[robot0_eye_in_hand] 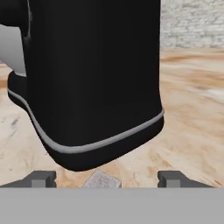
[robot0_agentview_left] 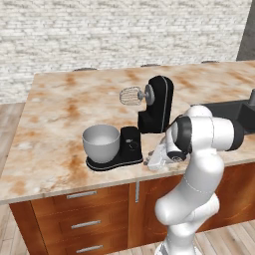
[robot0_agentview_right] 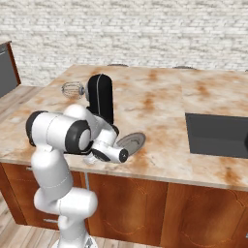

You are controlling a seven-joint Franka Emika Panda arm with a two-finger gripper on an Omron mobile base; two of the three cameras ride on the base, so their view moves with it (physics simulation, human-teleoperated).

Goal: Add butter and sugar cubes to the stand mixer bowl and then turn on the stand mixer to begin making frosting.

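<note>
Hovering low at the counter's (robot0_agentview_left: 50, 114) front edge, the gripper (robot0_eye_in_hand: 105, 179) stands with fingers spread wide around one small grey cube (robot0_eye_in_hand: 103, 180), likely a sugar cube, light, hard and crumbly, best pinched gently on flat opposite faces. One stand mixer (robot0_agentview_left: 152, 107), head tilted back, carries one empty stand mixer bowl (robot0_agentview_left: 101, 143); one grey plate (robot0_agentview_right: 131, 142) lies beside it.

Glossy black stand mixer (robot0_agentview_left: 149, 119), smooth silver-grey metal stand mixer bowl (robot0_agentview_left: 101, 143), polished marbled stone desk (robot0_agentview_left: 55, 114), wooden drawers (robot0_agentview_left: 74, 219), rough brick wall (robot0_agentview_left: 99, 30)
</note>
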